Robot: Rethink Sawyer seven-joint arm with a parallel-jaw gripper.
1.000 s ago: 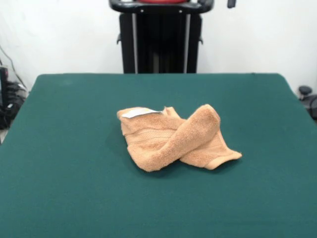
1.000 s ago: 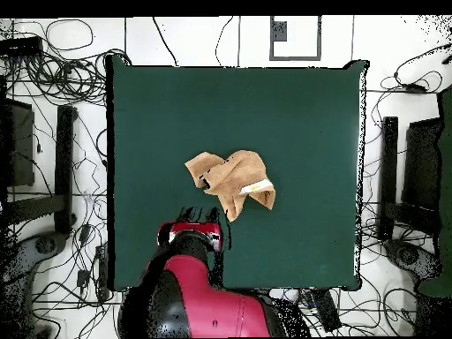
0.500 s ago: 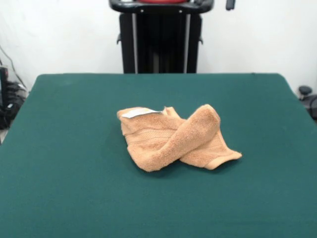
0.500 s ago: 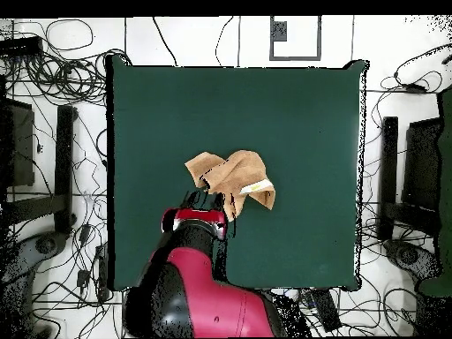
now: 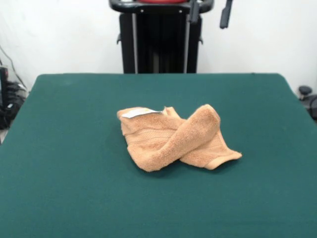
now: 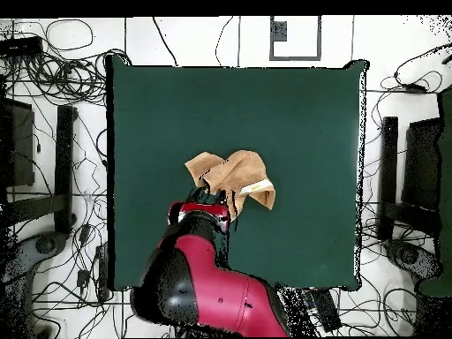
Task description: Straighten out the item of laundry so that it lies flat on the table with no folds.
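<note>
From across the desk (image 5: 59,188), only two dark finger tips show at the top edge, spread apart with nothing between them, so the jaws are released; the gripper (image 5: 208,12) hangs high above the far side. Looking straight down, the red and black arm (image 6: 207,282) reaches in from the bottom, its head just over the towel's near edge; the fingers themselves are hidden there. The orange-tan terry towel (image 5: 173,139) lies crumpled near the desk's middle; one thick fold is rolled diagonally across the rest; a woven border band shows across its left part; a small white label (image 5: 137,112) sits on the far left edge. The desk is covered in dark green felt.
</note>
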